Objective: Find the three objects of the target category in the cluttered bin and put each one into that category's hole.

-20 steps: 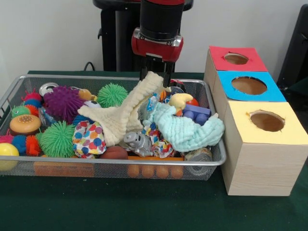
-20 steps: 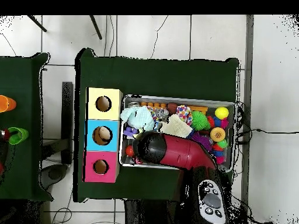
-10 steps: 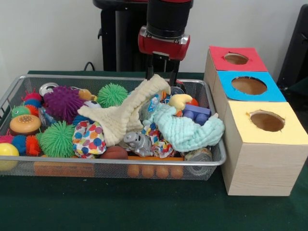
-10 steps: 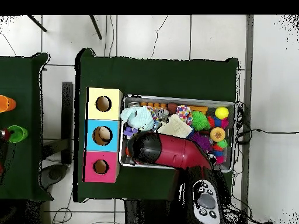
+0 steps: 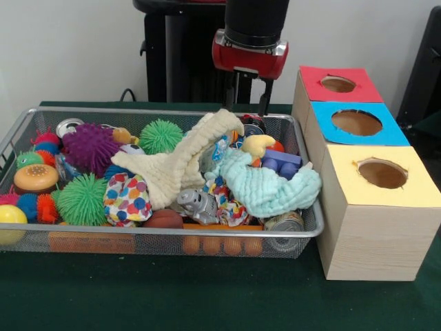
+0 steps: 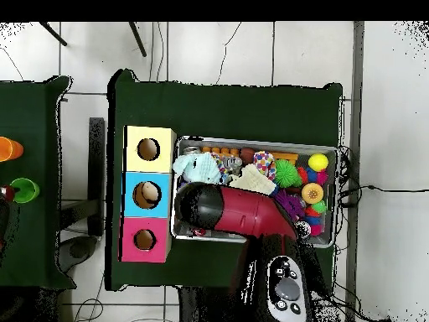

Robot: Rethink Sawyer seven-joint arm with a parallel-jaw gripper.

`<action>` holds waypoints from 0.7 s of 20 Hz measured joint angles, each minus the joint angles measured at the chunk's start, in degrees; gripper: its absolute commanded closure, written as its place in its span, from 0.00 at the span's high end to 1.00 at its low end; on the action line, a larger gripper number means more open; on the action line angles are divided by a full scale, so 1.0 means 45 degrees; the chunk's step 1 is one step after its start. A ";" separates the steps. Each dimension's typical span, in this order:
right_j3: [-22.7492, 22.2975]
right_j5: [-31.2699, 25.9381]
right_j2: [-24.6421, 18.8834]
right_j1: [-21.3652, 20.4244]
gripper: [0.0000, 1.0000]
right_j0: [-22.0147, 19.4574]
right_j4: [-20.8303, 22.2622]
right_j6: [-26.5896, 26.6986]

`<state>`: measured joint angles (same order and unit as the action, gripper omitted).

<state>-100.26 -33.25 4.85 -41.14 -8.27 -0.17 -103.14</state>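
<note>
The bin (image 5: 165,233) is a wide silver wire-mesh basket full of toys and cloths; it also shows in the overhead view (image 6: 251,142). My gripper (image 5: 248,109) hangs open and empty above the bin's far right rim, just right of the raised tip of a cream cloth (image 5: 180,164). A mint cloth (image 5: 265,186) lies at the bin's right end. Three wooden boxes with holes stand to the right: red top (image 5: 337,84), blue top (image 5: 356,123), yellow top (image 5: 381,174). In the overhead view the red arm (image 6: 243,214) hides the gripper.
The bin also holds a purple spiky ball (image 5: 89,147), two green spiky balls (image 5: 81,198) (image 5: 160,135), a polka-dot cloth (image 5: 127,200), a silver robot toy (image 5: 196,204), a can (image 5: 284,222), a yellow ball (image 5: 10,222) and a toy burger (image 5: 34,178). The robot pedestal (image 5: 176,55) stands behind.
My gripper has risen off the tip of the cream cloth and moved right, toward the boxes. The cloth stays in the bin, its tip still raised.
</note>
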 measured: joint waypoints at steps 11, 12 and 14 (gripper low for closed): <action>0.1332 0.0000 -0.0007 0.1362 1.00 0.0617 -0.0973 0.0000; 0.1496 0.0000 -0.0006 0.1595 1.00 0.0674 -0.1059 0.0000; 0.1623 0.0001 -0.0005 0.1802 1.00 0.0732 -0.1102 0.0000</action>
<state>-92.96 -33.24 4.83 -33.03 -4.97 -5.13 -103.14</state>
